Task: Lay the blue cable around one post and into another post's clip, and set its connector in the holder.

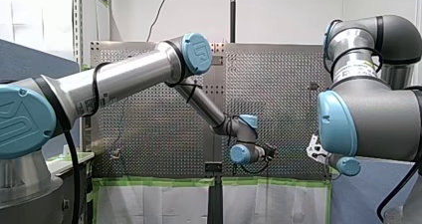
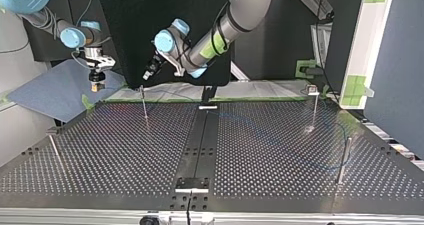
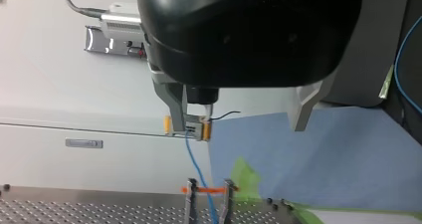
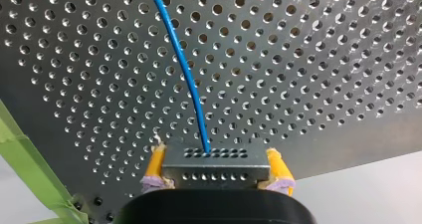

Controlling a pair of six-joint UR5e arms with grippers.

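Two yellow pads of the robot's right gripper (image 4: 211, 176) clamp the grey perforated connector block (image 4: 214, 159); its thin blue cable (image 4: 186, 74) runs away over the perforated metal table (image 4: 323, 59); farther off it passes between the prongs of a forked metal post (image 3: 226, 199); the robot's black left gripper (image 3: 234, 109) hangs spread wide, holding nothing.

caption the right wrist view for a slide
Right gripper clamps the grey connector, blue cable running over the perforated table.

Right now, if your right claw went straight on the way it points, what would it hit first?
Probably the perforated table: the connector in my right claw would touch it first; depth is unclear.
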